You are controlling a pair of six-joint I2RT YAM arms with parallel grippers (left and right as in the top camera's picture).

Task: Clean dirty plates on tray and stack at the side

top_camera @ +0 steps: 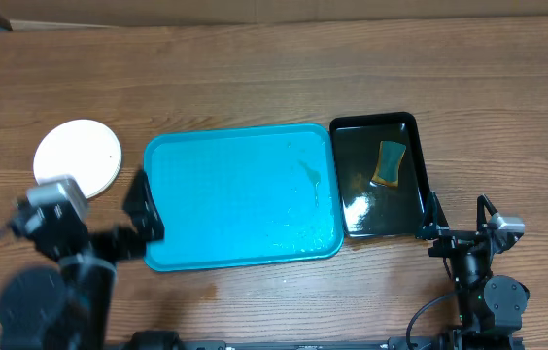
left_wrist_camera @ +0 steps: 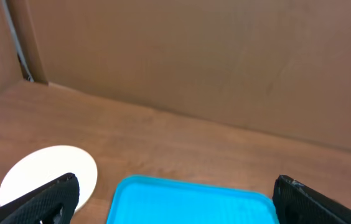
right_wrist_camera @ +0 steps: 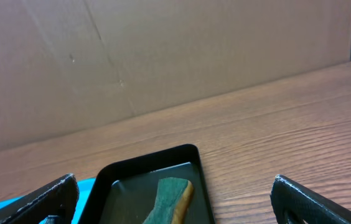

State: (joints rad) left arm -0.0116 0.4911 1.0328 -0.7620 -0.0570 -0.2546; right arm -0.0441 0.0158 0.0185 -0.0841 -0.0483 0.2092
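The turquoise tray (top_camera: 240, 194) lies in the middle of the table with no plates on it, only a faint wet smear near its right side. A round white plate stack (top_camera: 78, 156) sits on the table to the left of the tray; I cannot tell how many plates it holds. It also shows in the left wrist view (left_wrist_camera: 48, 174). My left gripper (top_camera: 143, 222) is open and empty high above the table, between the plate stack and the tray's left edge. My right gripper (top_camera: 459, 222) is open and empty, right of the black tray.
A smaller glossy black tray (top_camera: 381, 131) holding liquid and a green-and-yellow sponge (top_camera: 389, 162) stands against the turquoise tray's right side; tray (right_wrist_camera: 144, 163) and sponge (right_wrist_camera: 169, 199) show in the right wrist view. A cardboard wall runs along the table's far edge.
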